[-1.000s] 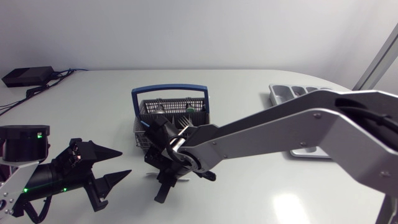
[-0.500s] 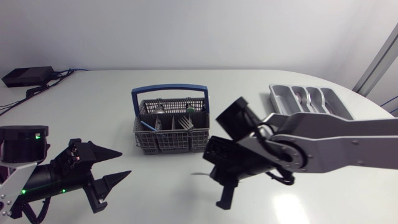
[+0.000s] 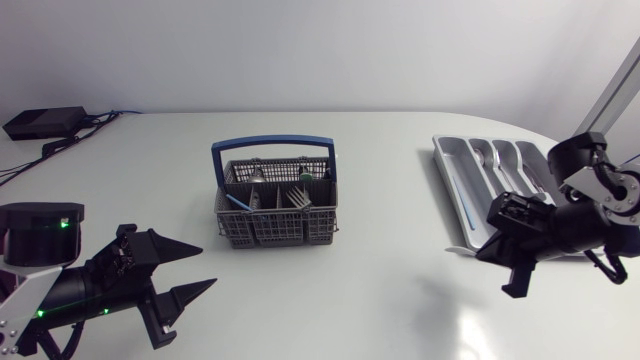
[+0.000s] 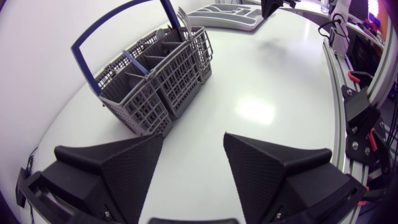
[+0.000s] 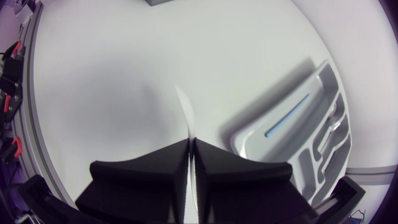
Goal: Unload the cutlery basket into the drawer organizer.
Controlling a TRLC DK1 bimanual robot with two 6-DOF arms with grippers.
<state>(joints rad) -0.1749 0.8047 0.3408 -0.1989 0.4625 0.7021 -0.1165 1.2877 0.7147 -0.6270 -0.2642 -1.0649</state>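
Observation:
The grey cutlery basket (image 3: 275,205) with a blue handle stands mid-table and holds forks (image 3: 300,197) and other pieces. At the right lies the grey drawer organizer (image 3: 445,160), with a blue-handled piece (image 3: 462,205) in its nearest slot and spoons (image 3: 484,155) beside it. My right gripper (image 3: 513,288) hangs just in front of the organizer's near corner. It is shut on a thin pale blade (image 5: 185,112), probably a knife, that sticks out ahead of the fingertips. The organizer (image 5: 314,81) lies beside and ahead of this gripper (image 5: 191,140). My left gripper (image 3: 200,266) rests low at the front left, open and empty.
In the left wrist view the basket (image 4: 155,74) stands ahead of my open left gripper (image 4: 193,140), with bare table between them. A black box (image 3: 45,122) with cables sits at the table's far left corner.
My right arm has swung from the basket's front across to the right, to the organizer's near corner, carrying the thin blade. The left arm has barely moved.

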